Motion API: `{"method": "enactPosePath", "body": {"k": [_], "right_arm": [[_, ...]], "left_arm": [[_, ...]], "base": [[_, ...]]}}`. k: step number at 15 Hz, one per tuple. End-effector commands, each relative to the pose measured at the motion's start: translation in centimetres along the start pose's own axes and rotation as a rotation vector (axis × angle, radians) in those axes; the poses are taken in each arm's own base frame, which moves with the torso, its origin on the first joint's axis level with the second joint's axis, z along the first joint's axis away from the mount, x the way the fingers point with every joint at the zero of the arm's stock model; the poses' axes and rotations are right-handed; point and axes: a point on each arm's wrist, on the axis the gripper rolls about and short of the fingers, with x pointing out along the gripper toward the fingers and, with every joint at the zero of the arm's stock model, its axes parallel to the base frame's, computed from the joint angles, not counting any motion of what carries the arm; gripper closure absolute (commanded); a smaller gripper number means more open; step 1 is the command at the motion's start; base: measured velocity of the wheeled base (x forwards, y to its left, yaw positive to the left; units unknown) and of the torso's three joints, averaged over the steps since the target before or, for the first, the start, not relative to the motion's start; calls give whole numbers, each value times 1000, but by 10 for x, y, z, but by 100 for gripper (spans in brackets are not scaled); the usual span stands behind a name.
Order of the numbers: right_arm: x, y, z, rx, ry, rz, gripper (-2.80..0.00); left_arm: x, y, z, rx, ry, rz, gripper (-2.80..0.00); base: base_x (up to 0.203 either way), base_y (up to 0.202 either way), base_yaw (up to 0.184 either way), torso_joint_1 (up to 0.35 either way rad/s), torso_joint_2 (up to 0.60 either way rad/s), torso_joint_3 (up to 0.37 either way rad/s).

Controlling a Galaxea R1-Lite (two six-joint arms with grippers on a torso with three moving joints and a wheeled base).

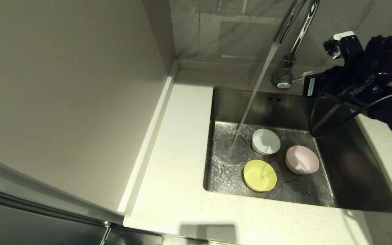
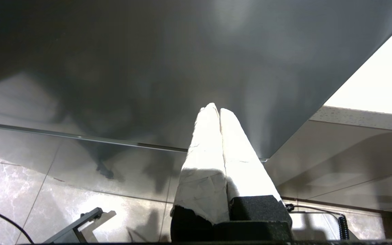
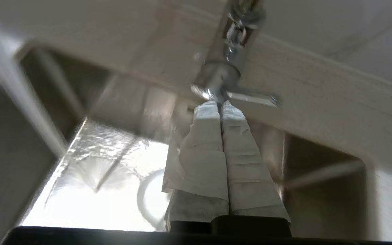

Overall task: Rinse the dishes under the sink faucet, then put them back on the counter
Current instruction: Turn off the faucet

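The right gripper (image 3: 220, 103), fingers pressed together and empty, hangs near the faucet (image 1: 289, 51) lever, so it should spread them before dropping onto a bowl rim, white (image 1: 266, 141), yellow (image 1: 259, 175) or pink (image 1: 301, 159), in the sink (image 1: 359, 190); left gripper (image 2: 219, 111) parked, closed.

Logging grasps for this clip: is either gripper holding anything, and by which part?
Nothing is held. The right gripper is shut and empty near the faucet; the left gripper is shut and empty, parked away from the sink.
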Motion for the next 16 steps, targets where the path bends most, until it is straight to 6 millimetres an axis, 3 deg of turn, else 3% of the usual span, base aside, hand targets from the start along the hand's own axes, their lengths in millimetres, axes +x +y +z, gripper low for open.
{"method": "enactPosePath", "body": {"k": [1,3,11,16], "right_arm": [[31,14,-29,3,-20,-32,0],[41,17,-38,15,-61,-84,0],[46,15,-46,18,-40,-98,0],[68,-6,-60,28,-93,-172,0]], "left_arm": [[0,0,0,-1,-2,0,0],[0,0,0,-1,-2,0,0],[0,0,0,-1,-2,0,0],[0,0,0,-1,-2,0,0]], "base": [[0,0,0,0,0,0],[0,0,0,0,0,0],[0,0,0,0,0,0],[0,0,0,0,0,0]]}}
